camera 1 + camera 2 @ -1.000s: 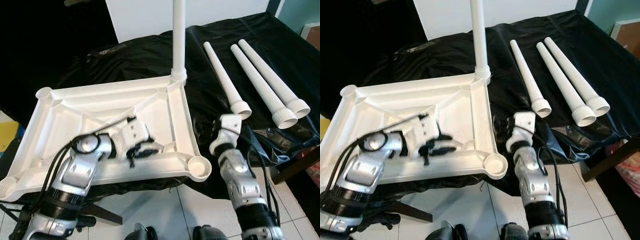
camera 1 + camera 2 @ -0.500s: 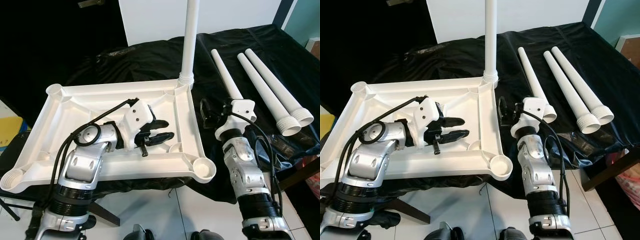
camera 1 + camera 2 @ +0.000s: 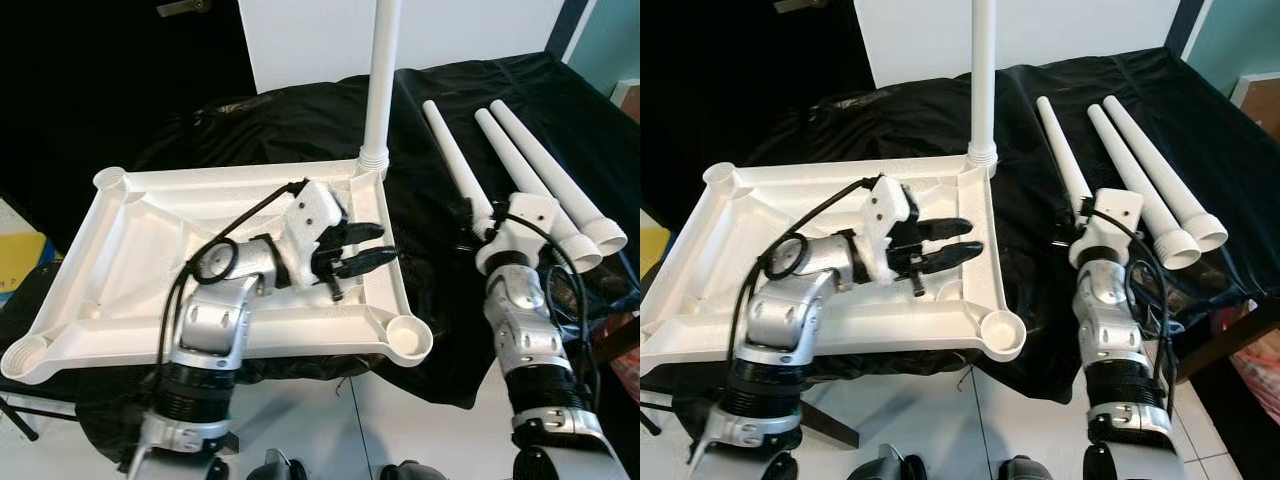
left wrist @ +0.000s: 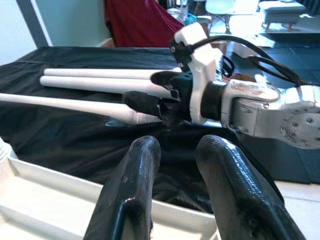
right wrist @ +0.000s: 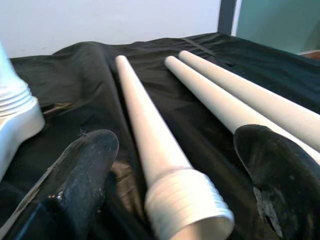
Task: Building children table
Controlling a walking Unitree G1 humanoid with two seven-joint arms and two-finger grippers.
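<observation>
A white plastic tabletop (image 3: 150, 250) lies upside down on a black cloth (image 3: 440, 140), its ribbed underside facing up and round leg sockets at its corners. One white leg (image 3: 380, 80) stands upright, screwed into the socket at the far right corner; the near right socket (image 3: 405, 335) holds nothing, and the two left corner sockets look empty too.

Three loose table legs lie side by side on the cloth to the right of the tabletop, threaded ends toward the robot: the nearest leg (image 5: 155, 150) closest to the tabletop, then the middle leg (image 3: 525, 180) and the outer leg (image 3: 560, 170).

The left gripper (image 3: 362, 250) hovers over the tabletop's right edge, its black fingers (image 4: 130, 200) slightly parted and holding nothing, pointing toward the right arm.

The right gripper (image 5: 175, 200) is spread wide at the threaded end of the nearest leg, one finger (image 5: 80, 175) on either side of it. The fingers are not clamped on the leg, and whether either pad touches it cannot be made out.
</observation>
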